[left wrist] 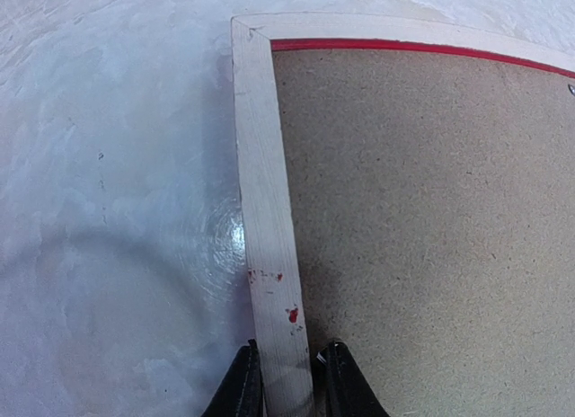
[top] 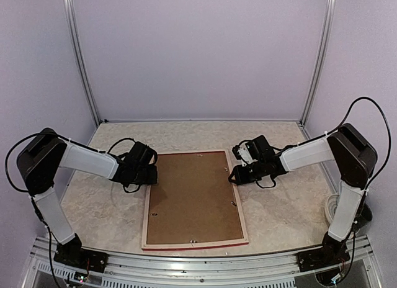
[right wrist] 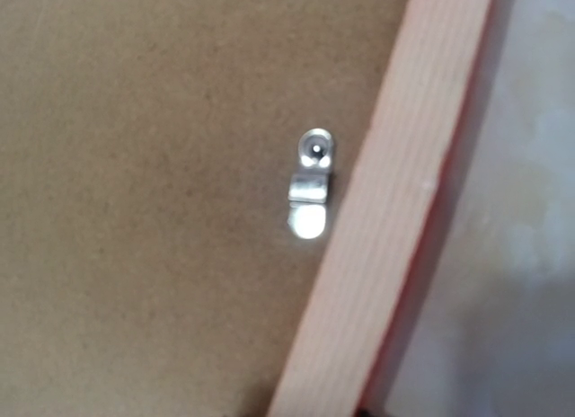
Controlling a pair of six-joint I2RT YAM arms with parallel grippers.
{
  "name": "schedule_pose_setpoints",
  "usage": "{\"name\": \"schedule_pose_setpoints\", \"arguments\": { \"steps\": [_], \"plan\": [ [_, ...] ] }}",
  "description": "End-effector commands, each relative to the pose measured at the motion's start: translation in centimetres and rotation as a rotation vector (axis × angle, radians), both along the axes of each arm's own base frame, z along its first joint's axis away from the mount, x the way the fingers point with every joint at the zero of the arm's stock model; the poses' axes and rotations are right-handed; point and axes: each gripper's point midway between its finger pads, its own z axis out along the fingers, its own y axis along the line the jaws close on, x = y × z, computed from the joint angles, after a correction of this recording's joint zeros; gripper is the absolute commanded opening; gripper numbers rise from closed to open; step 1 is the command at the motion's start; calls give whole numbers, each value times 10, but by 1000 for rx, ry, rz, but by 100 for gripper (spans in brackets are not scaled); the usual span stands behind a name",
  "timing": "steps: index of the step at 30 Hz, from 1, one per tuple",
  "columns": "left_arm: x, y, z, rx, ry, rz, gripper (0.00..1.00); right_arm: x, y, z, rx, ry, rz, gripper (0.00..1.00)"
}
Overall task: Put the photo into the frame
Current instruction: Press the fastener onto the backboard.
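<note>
No text, label, brand, number or sign can be read in any of the views. No writing is seen on the frame (top: 146,221) or on the backing board (top: 193,198) set in it.

The frame (top: 195,244) covered mid-table; bare table (top: 285,207) lay on both sides and behind, with walls (top: 198,52) hemming three sides.
</note>
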Motion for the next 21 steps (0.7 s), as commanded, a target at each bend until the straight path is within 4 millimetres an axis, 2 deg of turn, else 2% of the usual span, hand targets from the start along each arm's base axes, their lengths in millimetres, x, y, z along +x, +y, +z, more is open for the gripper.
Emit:
{"name": "schedule_pose_setpoints", "arguments": {
  "steps": [1, 4, 8, 10, 13, 17, 21],
  "plan": [
    [-12, 4, -8, 56, 41, -30, 0, -11, -11, -15, -60, 37, 27, 24],
    [-16, -4, -7, 29, 42, -66, 0, -12, -10, -11, -55, 34, 31, 26],
    [-22, -11, -3, -4, 34, -105, 0, -9, -10, -1, -61, 15, 40, 51],
    [-25, -12, -3, -12, 33, -117, 0, -5, -9, 7, -67, -5, 48, 58],
    [-29, -10, -4, -13, 35, -116, 3, 4, -6, 19, -84, -35, 59, 60],
    [-32, -4, -3, -18, 34, -104, 20, 17, -1, 27, -98, -59, 69, 59],
    [-29, -1, 7, -60, 1, -92, 30, 26, 5, 29, -99, -68, 82, 58]
  ]
}}
